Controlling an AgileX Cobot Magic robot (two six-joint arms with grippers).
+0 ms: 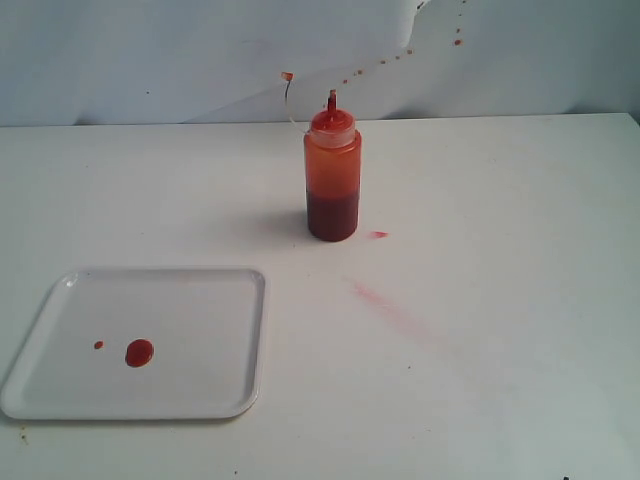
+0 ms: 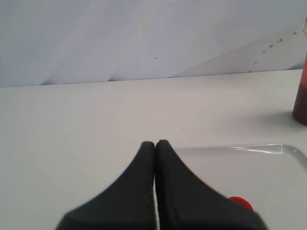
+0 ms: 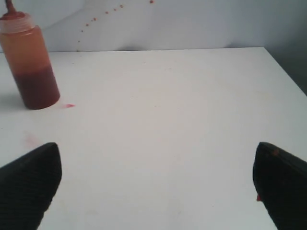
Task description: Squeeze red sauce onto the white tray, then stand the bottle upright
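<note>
The bottle (image 1: 332, 180) stands upright on the table behind the white tray (image 1: 200, 300), its red nozzle up and its small cap hanging on a tether to the left. On the tray lies a round blob of red sauce (image 1: 139, 352) with a tiny drop (image 1: 98, 345) beside it. No arm shows in the exterior view. My left gripper (image 2: 155, 143) is shut and empty, hovering over the tray's near rim (image 2: 230, 148); the red sauce (image 2: 241, 203) peeks past one finger. My right gripper (image 3: 156, 158) is open wide over bare table, with the bottle (image 3: 29, 60) well away from it.
A small red dash (image 1: 379, 234) lies just right of the bottle and a faint pinkish smear (image 1: 385, 303) marks the table in front of it. Tiny red specks (image 1: 400, 55) dot the white backdrop. The table's right edge (image 3: 283, 72) shows in the right wrist view.
</note>
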